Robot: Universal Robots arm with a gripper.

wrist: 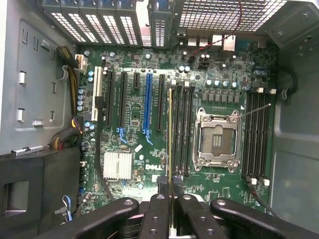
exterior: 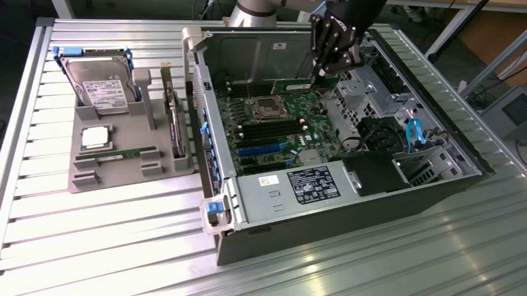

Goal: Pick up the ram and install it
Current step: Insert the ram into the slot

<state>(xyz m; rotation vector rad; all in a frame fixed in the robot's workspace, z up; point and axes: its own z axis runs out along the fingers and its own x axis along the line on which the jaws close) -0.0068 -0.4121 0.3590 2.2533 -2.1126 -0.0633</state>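
My black gripper (exterior: 331,73) hangs inside the open computer case (exterior: 461,154), over the back part of the green motherboard (exterior: 276,132). It is shut on the ram (exterior: 298,82), a long thin green stick held on edge just above the board. In the wrist view the ram (wrist: 170,129) shows edge-on as a thin line running out from between my fingers (wrist: 158,211). It lies along the black memory slots (wrist: 182,129) beside the empty processor socket (wrist: 218,139). I cannot tell whether it touches a slot.
A grey tray (exterior: 123,176) at the exterior view's left holds a hard drive (exterior: 99,86), a square processor chip (exterior: 95,137) and another green stick (exterior: 115,154). The power supply (exterior: 284,188) and drive cages (exterior: 395,160) fill the case's near end. More memory slots (wrist: 256,134) lie beyond the socket.
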